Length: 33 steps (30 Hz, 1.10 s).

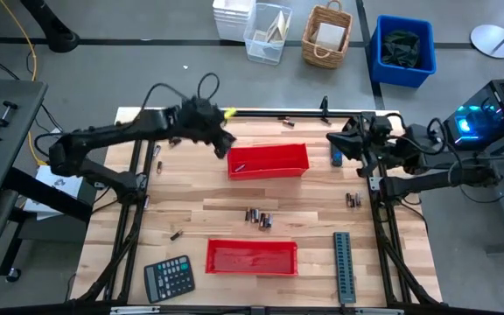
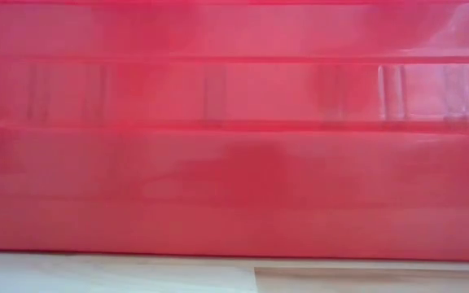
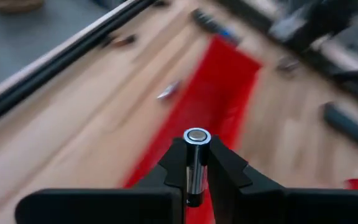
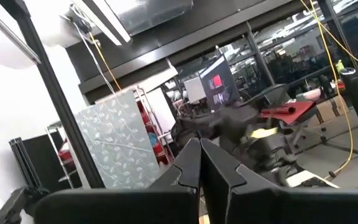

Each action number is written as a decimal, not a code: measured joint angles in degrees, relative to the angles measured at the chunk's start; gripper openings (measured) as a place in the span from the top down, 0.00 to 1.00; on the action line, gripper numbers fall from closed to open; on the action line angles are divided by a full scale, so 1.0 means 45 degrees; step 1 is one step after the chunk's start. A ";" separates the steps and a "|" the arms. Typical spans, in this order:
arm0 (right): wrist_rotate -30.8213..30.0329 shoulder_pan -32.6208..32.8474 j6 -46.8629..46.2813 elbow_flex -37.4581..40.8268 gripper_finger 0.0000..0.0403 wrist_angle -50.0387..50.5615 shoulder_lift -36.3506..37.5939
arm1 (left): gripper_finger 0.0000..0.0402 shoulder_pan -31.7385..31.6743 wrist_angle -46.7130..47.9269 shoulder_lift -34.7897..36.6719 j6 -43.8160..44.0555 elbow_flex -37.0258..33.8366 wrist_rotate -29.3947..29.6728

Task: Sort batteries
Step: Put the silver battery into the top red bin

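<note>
Currently the left end effector is clamped on one battery, which stands upright between the two dark fingers with its metallic end cap showing above them. In the high view this end effector sits over the far-left part of the table, just beside the left end of the far red tray. That tray holds one small light-ended item near its left end. The right end effector has its fingers pressed together with nothing between them, and it points away from the table toward the room; in the high view it is near the far-right corner, beside the small black-and-blue device. Loose batteries lie on the table: a cluster between the two trays, a pair toward the right edge, and others toward the left. The near red tray lies between the calculator and the grey ridged strip. In the low view, a red tray wall fills almost the whole picture.
</note>
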<state>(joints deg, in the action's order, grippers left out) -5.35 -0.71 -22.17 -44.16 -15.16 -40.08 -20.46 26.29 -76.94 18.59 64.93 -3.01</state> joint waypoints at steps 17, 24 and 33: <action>0.0000 0.0000 0.0675 0.0000 1.00 0.0646 -0.0024 | 0.94 0.2266 -0.5286 -0.2732 -0.0368 -0.0952 0.2817; 0.0000 -0.0003 0.0616 0.0000 1.00 0.0640 -0.0024 | 0.82 0.2235 -0.5707 -0.3256 -0.0831 -0.0942 0.2803; -0.0022 -0.0004 0.0684 0.0000 1.00 0.0636 -0.0040 | 0.50 0.1976 -0.1046 -0.1981 -0.0928 0.0355 0.2887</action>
<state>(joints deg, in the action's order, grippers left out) -5.45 -0.73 -19.09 -44.16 -12.29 -40.26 -11.56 21.58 -85.86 14.42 66.52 9.99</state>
